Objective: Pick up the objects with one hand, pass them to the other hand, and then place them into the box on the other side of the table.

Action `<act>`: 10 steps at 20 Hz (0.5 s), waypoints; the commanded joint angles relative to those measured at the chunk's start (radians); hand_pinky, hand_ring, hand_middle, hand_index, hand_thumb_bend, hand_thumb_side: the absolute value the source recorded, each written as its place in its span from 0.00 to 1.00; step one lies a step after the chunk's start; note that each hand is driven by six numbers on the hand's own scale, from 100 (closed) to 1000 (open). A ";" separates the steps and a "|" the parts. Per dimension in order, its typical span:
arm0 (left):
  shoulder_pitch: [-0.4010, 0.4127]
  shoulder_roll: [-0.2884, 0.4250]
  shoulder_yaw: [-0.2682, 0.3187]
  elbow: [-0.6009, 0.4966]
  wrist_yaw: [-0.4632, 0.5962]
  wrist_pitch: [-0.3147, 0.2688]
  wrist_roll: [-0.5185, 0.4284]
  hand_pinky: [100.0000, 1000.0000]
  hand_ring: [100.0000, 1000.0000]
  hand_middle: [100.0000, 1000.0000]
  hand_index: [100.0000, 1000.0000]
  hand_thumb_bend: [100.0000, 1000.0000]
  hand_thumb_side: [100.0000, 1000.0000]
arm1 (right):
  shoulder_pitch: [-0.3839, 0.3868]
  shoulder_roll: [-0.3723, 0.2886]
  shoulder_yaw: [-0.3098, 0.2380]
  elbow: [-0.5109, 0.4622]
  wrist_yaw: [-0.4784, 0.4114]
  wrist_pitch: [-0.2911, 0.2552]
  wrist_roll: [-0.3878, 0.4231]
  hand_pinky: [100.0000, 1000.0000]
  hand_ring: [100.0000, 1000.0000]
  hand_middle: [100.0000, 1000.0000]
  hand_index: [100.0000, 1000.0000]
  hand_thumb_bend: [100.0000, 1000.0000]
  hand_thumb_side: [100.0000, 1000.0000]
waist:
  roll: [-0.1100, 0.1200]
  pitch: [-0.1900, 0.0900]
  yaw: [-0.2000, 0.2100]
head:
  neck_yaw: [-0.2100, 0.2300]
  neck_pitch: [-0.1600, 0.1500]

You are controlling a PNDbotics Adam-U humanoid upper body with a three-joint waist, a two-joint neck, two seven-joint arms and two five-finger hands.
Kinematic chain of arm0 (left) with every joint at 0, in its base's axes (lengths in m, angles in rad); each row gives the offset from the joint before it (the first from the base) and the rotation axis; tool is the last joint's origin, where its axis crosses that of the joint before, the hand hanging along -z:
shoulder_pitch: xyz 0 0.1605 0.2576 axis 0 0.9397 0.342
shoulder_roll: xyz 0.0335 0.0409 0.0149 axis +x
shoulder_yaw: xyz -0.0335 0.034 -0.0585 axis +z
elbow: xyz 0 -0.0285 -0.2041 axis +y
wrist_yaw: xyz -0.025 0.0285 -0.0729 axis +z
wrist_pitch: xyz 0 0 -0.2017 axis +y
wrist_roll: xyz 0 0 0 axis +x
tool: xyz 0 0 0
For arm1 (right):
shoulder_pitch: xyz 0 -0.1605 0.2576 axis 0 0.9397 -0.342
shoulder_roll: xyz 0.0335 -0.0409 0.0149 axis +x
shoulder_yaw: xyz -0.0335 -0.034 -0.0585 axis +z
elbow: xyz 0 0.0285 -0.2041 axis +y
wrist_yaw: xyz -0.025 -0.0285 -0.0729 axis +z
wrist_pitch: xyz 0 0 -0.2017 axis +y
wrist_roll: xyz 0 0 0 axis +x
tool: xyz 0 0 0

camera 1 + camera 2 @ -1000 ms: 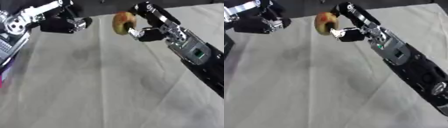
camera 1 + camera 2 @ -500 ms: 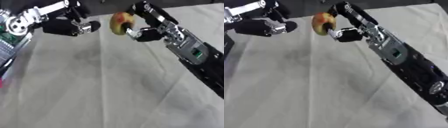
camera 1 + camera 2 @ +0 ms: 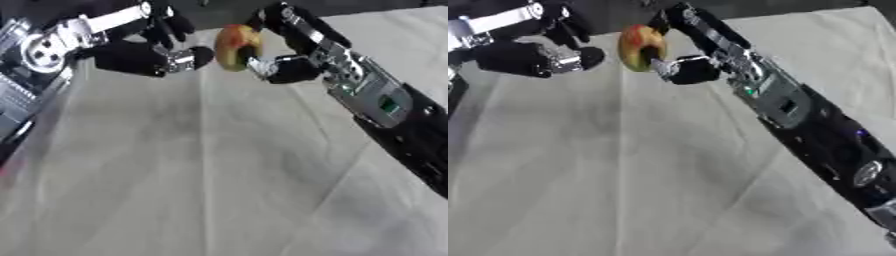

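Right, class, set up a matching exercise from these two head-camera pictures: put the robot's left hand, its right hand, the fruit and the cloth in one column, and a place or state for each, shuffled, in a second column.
Column one:
1. left hand
2. right hand
3. fruit
4. cloth

Column two:
A. pale, spread over the table
B. yellow and red, held up in the air
C. holds the fruit
D. holds nothing, close beside the fruit

Pairs: 1-D, 2-C, 3-B, 4-A
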 commanded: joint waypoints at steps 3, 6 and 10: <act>-0.030 -0.004 0.001 -0.001 -0.009 -0.009 -0.021 0.83 0.72 0.70 0.81 0.38 0.68 | -0.021 -0.012 -0.007 -0.032 0.012 -0.004 0.016 0.89 0.53 0.35 0.50 0.00 0.00 | 0.010 0.001 -0.001 | 0.000 -0.009; -0.031 -0.009 0.000 0.000 -0.007 -0.018 -0.032 0.83 0.72 0.71 0.81 0.38 0.69 | -0.022 -0.012 -0.007 -0.040 0.017 -0.006 0.024 0.89 0.52 0.34 0.50 0.00 0.00 | 0.011 0.002 -0.003 | 0.001 -0.011; -0.030 -0.009 0.004 -0.008 0.003 -0.036 -0.054 0.84 0.72 0.71 0.81 0.39 0.69 | -0.022 -0.015 -0.008 -0.040 0.029 -0.007 0.026 0.89 0.52 0.34 0.50 0.00 0.00 | 0.011 0.003 -0.003 | -0.002 -0.012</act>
